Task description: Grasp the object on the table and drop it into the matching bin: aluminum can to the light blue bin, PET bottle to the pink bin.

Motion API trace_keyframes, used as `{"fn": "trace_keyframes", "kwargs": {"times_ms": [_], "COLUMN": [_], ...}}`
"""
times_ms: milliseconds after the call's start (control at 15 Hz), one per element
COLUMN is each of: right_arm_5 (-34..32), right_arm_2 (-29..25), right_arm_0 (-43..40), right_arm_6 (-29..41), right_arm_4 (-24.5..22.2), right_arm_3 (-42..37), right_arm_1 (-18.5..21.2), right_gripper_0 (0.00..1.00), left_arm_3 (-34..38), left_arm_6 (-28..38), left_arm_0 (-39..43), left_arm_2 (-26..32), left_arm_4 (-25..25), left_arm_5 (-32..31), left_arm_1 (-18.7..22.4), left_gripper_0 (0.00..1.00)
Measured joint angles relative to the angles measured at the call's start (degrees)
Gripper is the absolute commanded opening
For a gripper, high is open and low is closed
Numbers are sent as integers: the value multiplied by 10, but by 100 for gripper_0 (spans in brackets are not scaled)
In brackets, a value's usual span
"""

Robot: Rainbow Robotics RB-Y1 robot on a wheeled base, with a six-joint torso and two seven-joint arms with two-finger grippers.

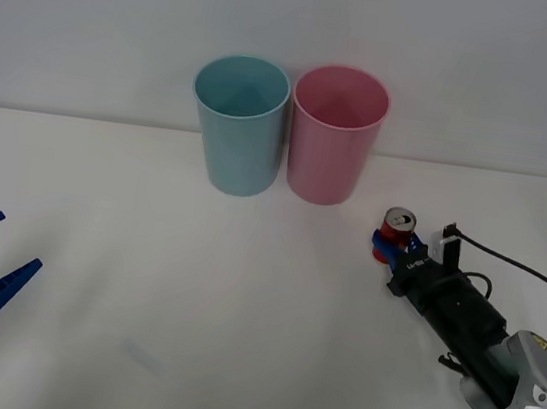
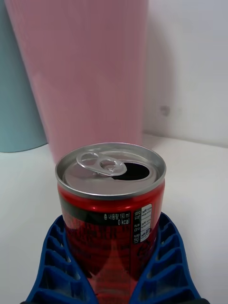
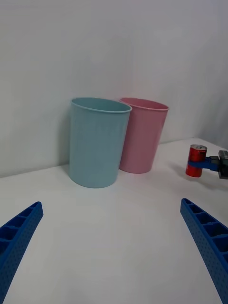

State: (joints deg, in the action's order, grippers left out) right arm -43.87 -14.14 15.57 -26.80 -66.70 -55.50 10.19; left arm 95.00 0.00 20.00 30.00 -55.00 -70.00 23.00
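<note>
The small red aluminum can (image 1: 398,222) with a silver top stands upright on the white table (image 1: 190,304), just right of and nearer than the pink bin (image 1: 333,144). My right gripper (image 1: 389,246) is shut on the can's lower half. In the right wrist view its blue fingers (image 2: 164,256) press both sides of the can (image 2: 111,190), and the pink bin (image 2: 85,71) rises close behind. The light blue bin (image 1: 238,131) stands left of the pink one, touching it. My left gripper (image 1: 18,242) hovers open at the near left, far from the can (image 3: 195,159).
Both bins stand side by side at the back middle of the table, close to a plain white wall. A black cable (image 1: 518,265) trails from the right wrist. Wide bare table lies between the two arms.
</note>
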Motion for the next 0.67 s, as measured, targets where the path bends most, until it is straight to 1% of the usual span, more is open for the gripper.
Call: {"fn": "trace_keyframes", "kwargs": {"times_ms": [133,267,467,667], "right_arm_5": [-12,-13,-10,-4], "right_arm_2": [7,31,68,111], "right_arm_0": [-17,-46,-95,-134], "right_arm_6": [9,32,97,165], "right_arm_4": [4,21,36,63], "right_arm_3": [-33,-81,-169,-254], "right_arm_1": [5,18,41,76], "right_gripper_0": [0,0,0,0], "left_arm_3": [0,0,0,0], "left_arm_6": [0,0,0,0], "left_arm_0": [0,0,0,0], "left_arm_2": [0,0,0,0], "left_arm_4": [0,0,0,0], "left_arm_5": [0,0,0,0], "left_arm_1": [0,0,0,0], "left_gripper_0": [100,100,100,100]}}
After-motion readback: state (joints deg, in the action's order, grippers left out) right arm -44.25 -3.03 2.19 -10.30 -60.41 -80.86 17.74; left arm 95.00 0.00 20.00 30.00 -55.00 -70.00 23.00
